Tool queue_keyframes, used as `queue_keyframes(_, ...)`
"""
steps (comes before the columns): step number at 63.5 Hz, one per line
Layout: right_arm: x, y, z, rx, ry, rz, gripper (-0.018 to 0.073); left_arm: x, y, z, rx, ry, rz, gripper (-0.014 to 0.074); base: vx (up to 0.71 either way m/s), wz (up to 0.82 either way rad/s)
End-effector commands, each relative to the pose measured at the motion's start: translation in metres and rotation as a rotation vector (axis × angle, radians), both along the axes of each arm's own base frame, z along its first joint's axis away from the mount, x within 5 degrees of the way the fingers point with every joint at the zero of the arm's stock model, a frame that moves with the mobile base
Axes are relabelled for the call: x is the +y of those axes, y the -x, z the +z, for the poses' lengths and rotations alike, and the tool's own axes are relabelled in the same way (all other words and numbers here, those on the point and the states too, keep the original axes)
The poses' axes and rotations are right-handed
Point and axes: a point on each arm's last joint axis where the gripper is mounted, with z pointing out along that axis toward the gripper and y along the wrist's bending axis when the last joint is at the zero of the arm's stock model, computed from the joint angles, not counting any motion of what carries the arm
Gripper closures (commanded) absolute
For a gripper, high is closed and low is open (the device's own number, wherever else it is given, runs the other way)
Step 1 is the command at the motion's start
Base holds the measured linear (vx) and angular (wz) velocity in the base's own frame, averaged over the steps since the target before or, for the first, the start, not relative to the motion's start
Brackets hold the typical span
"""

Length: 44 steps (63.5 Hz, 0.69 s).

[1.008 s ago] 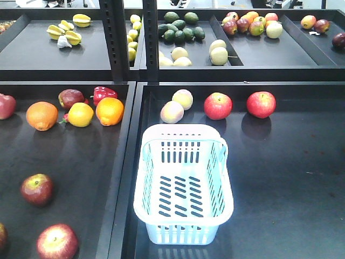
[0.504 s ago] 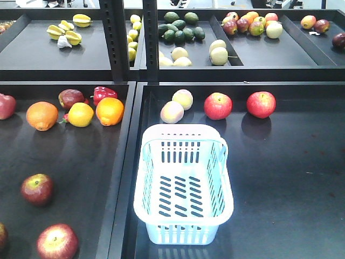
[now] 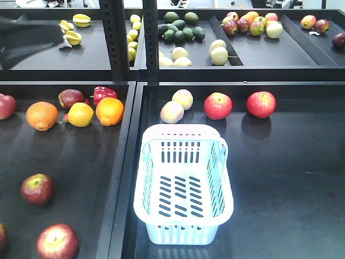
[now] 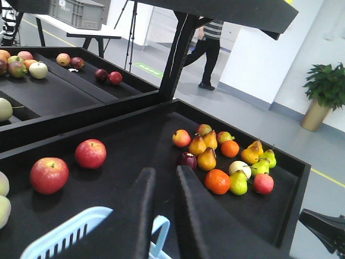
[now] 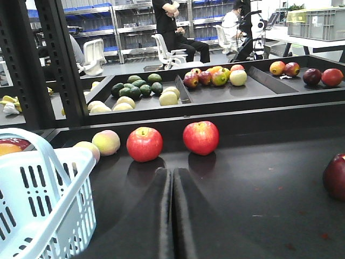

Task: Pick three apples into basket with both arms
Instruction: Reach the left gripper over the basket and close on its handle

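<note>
Front view: the basket (image 3: 186, 220) stands empty on its shelf tray (image 3: 291, 178); several red apples (image 3: 36, 189) lie in the tray to its left. Left wrist view: the left gripper (image 4: 166, 172) hangs slightly parted, empty, well away from the basket. Right wrist view: the right gripper (image 5: 172, 171) is pressed closed, empty. We judge each must open wide, then straddle an apple's middle.
</note>
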Motion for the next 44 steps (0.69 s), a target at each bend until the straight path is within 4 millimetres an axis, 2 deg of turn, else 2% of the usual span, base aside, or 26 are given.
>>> queue_keyframes(1,-0.0001,0.0008,0.0054,-0.076,0.015,-0.003,0.0564,-0.0027,-0.0039,0.0232,-0.067,0.075,-0.024,0.0492,0.00,0.00)
queue_keyframes(44,-0.0001,0.0008,0.0054,-0.076,0.015,-0.003,0.0564,-0.0005,-0.0108,0.0258,-0.066,0.120,0.015,0.0492,0.00,0.00)
